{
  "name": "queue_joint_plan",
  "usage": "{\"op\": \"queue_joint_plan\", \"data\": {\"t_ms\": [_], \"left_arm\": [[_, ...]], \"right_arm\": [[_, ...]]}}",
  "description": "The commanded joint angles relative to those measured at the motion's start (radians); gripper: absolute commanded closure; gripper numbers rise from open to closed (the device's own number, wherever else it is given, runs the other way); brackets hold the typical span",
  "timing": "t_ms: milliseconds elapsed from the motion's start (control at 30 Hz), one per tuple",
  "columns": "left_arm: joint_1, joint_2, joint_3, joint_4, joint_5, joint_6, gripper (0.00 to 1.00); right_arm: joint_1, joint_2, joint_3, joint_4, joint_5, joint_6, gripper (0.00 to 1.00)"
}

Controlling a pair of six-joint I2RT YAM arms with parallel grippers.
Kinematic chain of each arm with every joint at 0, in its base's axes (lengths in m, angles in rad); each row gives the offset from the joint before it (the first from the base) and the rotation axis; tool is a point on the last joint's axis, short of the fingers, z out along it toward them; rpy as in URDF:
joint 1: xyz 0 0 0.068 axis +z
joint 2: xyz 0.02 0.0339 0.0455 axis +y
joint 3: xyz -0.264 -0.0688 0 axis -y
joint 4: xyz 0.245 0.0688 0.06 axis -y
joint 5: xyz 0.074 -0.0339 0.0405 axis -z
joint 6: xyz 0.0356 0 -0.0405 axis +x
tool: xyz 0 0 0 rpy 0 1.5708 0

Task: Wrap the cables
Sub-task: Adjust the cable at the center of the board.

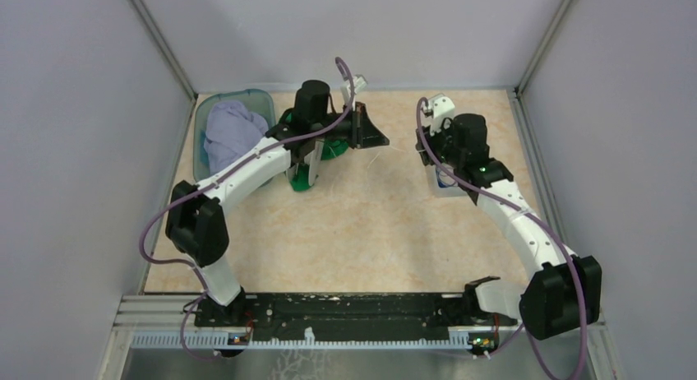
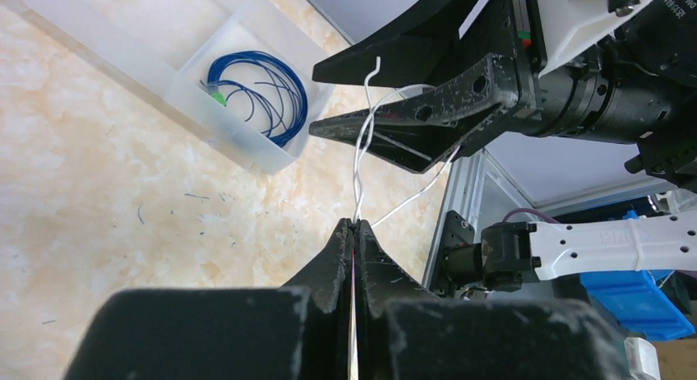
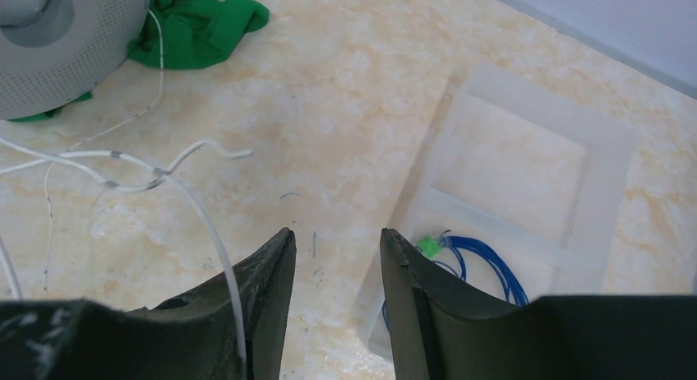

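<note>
My left gripper [image 2: 356, 224] is shut on the hair-thin whitish cable [image 2: 359, 162], pinched right at the fingertips. From there the cable rises and loops over one finger [image 2: 427, 108] of my right gripper. That right gripper [image 3: 333, 236] stands open with nothing between its jaws, and the whitish cable [image 3: 215, 232] drapes over the outer side of its left finger. The dark blue cable [image 2: 279, 108], with its green bit, lies coiled in a compartment of the clear tray [image 2: 246, 150]. It also shows just right of the right jaw, blue cable [image 3: 485, 257]. Both grippers meet mid-table at the back, left gripper [image 1: 382, 139].
A pale-grey spool [image 3: 49, 51] sits on a green cloth [image 3: 197, 22] at the back left. A teal bin [image 1: 261, 100] holding a bluish cloth stands in the far left corner. The clear tray [image 1: 444, 189] lies under the right arm. Grey walls enclose three sides.
</note>
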Motion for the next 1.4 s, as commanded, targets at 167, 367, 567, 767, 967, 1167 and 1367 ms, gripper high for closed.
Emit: {"op": "queue_joint_plan", "data": {"t_ms": [167, 367, 567, 767, 967, 1167, 1367], "left_arm": [[0.022, -0.080, -0.035, -0.014, -0.023, 0.074, 1.00], [0.022, -0.117, -0.055, -0.022, -0.021, 0.137, 1.00], [0.021, -0.146, -0.072, -0.033, -0.068, 0.182, 1.00], [0.022, -0.121, -0.070, -0.054, -0.124, 0.184, 1.00], [0.020, -0.033, -0.048, -0.113, -0.056, 0.186, 1.00], [0.019, 0.013, -0.018, -0.145, 0.019, 0.192, 0.89], [0.019, 0.001, -0.028, -0.113, 0.100, 0.198, 0.59]], "right_arm": [[-0.038, -0.014, 0.029, -0.029, 0.080, -0.013, 0.54], [-0.052, 0.001, 0.046, -0.049, 0.111, -0.007, 0.53], [-0.059, 0.004, 0.049, -0.052, 0.047, -0.003, 0.51], [-0.060, -0.013, 0.041, -0.043, -0.108, 0.008, 0.57], [-0.060, -0.008, 0.079, -0.060, -0.136, 0.030, 0.70], [-0.060, -0.009, 0.119, -0.064, -0.149, 0.039, 0.74], [-0.059, 0.000, 0.138, -0.075, -0.136, 0.051, 0.77]]}}
